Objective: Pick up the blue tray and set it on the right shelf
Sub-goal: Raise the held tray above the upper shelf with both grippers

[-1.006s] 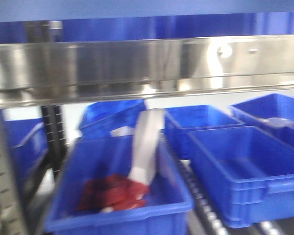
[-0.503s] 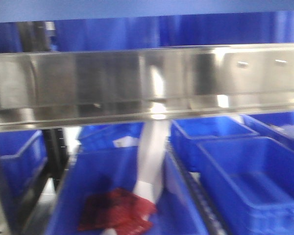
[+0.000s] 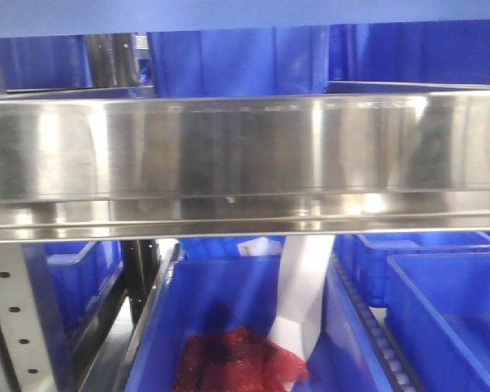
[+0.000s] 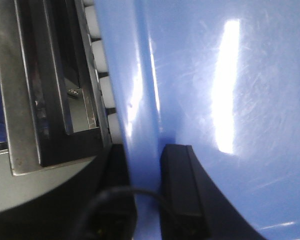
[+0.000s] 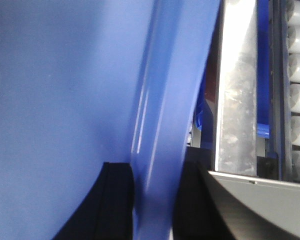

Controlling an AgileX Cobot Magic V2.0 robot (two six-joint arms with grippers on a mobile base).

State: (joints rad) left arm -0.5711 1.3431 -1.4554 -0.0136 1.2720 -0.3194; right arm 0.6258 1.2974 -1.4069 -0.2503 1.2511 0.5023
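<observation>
The blue tray (image 4: 215, 75) fills the left wrist view, glossy and light blue. My left gripper (image 4: 145, 155) is shut on its rim, one black finger on each side. In the right wrist view the tray (image 5: 55, 75) fills the left half, and my right gripper (image 5: 157, 172) is shut on its opposite rim. The right shelf (image 3: 245, 147) spans the front view as a broad reflective steel edge. A light-blue band (image 3: 229, 15) along the top of that view looks like the tray held above the shelf edge. Steel shelf framing (image 5: 235, 100) lies just beside the right gripper.
Deep dark-blue bins stand under the shelf; one (image 3: 220, 302) holds a red mesh bag (image 3: 237, 363) and a white strip (image 3: 302, 286). Another bin (image 3: 441, 318) is at the lower right. A perforated upright (image 3: 16, 318) is at the left. White rollers (image 4: 97, 50) line the shelf.
The steel shelf edge has grown larger and dropped lower in the front view, and the bins below have slid down and right. Both grippers' hold is unchanged.
</observation>
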